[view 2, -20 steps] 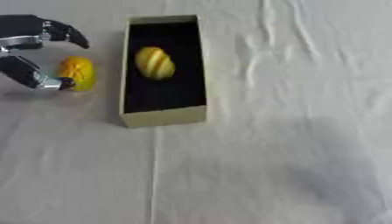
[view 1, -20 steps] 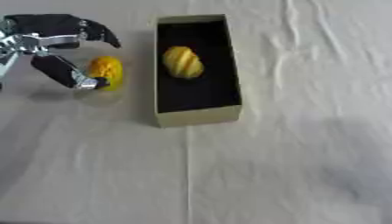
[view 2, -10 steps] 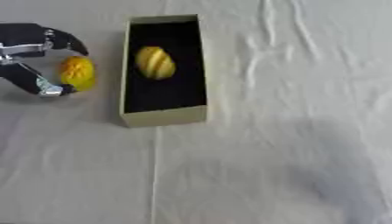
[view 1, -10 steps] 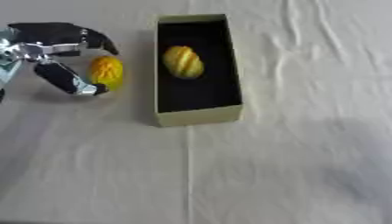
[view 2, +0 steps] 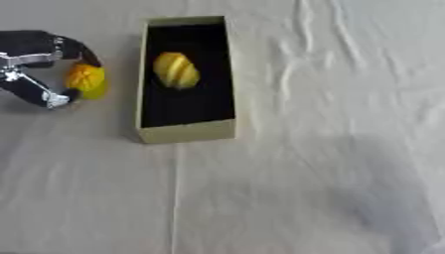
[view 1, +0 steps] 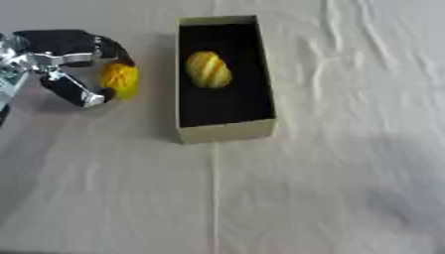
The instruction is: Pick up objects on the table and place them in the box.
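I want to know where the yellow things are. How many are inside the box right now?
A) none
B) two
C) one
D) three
C: one striped yellow object lies in the box; the other yellow object is outside, left of the box, between the curled fingers and thumb of the left hand.

Two yellow objects (view 1: 208, 69) (view 1: 120, 80), one box (view 1: 226, 132).

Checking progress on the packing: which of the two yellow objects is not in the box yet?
The yellow-orange one on the cloth left of the box, between the left robot hand's fingers. The striped yellow one already lies inside.
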### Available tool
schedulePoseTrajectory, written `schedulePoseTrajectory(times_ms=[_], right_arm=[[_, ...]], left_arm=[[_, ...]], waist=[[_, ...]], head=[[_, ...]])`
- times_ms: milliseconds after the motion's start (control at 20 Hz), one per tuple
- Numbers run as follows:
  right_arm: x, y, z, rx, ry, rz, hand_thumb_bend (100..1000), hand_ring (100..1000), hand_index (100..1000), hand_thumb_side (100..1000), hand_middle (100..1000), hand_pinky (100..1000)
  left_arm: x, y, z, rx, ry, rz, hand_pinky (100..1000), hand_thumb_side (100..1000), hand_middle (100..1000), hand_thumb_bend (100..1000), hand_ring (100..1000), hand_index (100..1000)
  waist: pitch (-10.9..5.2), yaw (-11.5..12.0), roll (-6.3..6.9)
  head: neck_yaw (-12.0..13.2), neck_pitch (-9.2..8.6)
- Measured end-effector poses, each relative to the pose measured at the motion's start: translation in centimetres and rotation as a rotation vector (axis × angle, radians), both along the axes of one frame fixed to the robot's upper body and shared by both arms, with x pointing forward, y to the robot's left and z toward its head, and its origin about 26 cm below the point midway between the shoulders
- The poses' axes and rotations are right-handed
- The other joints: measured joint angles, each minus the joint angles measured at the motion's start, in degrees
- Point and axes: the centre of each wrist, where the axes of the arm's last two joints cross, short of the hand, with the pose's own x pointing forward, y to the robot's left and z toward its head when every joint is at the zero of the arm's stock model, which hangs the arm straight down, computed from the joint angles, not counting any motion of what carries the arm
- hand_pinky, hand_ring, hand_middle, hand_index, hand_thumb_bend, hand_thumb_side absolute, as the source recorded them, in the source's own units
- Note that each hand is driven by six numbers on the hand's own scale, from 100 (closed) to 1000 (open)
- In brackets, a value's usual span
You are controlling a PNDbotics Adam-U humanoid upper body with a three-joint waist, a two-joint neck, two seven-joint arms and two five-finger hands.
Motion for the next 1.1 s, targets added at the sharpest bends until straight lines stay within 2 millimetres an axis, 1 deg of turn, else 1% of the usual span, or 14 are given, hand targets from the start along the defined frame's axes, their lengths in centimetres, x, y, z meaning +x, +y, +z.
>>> schedulePoseTrajectory(times_ms=[50,200,250,350,500,750,1000,1100], right_arm=[[0.0,0.0,0.0,0.004,0.001,0.000,100,739,767,580,679,900],[0.0,0.0,0.0,0.008,0.003,0.003,100,738,767,581,679,901],[0.0,0.1,0.0,0.010,0.003,0.004,100,738,766,581,678,901],[0.0,0.1,-0.1,0.014,0.003,0.004,100,738,766,579,678,901],[0.0,0.2,-0.2,0.022,0.004,0.004,100,738,766,582,677,901],[-0.1,0.2,-0.2,0.024,0.012,0.003,100,737,768,584,676,902],[-0.2,0.2,-0.5,0.031,0.022,0.002,100,737,767,584,676,901],[-0.3,0.2,-0.5,0.032,0.021,0.001,100,737,767,584,676,901]], left_arm=[[0.0,0.0,0.0,0.003,-0.004,0.003,811,112,780,210,867,865],[0.0,0.0,-0.1,0.011,-0.018,0.004,786,108,756,198,846,845],[0.0,0.0,-0.1,0.014,-0.022,0.002,747,110,719,141,809,812],[0.0,0.0,-0.1,0.015,-0.031,0.002,726,122,683,100,780,781],[-0.3,-0.2,-0.1,-0.002,-0.055,-0.012,698,122,645,100,746,746],[-1.4,-1.5,1.3,-0.059,-0.159,-0.059,658,105,580,100,679,679],[-2.8,-2.2,3.1,-0.109,-0.255,-0.104,654,101,574,100,666,674],[-3.5,-2.8,4.0,-0.131,-0.287,-0.137,651,118,574,100,658,675]], waist=[[0.01,0.00,-0.01],[0.02,0.03,-0.09],[0.02,0.04,-0.16],[0.02,0.04,-0.32],[0.02,0.10,-0.36],[0.01,0.28,-0.32],[-0.24,0.44,-0.31],[-0.37,0.48,-0.31]], head=[[0.00,0.00],[0.00,0.00],[0.00,0.01],[0.00,0.02],[0.00,0.05],[-0.03,0.07],[-0.24,0.07],[-0.35,0.07]])
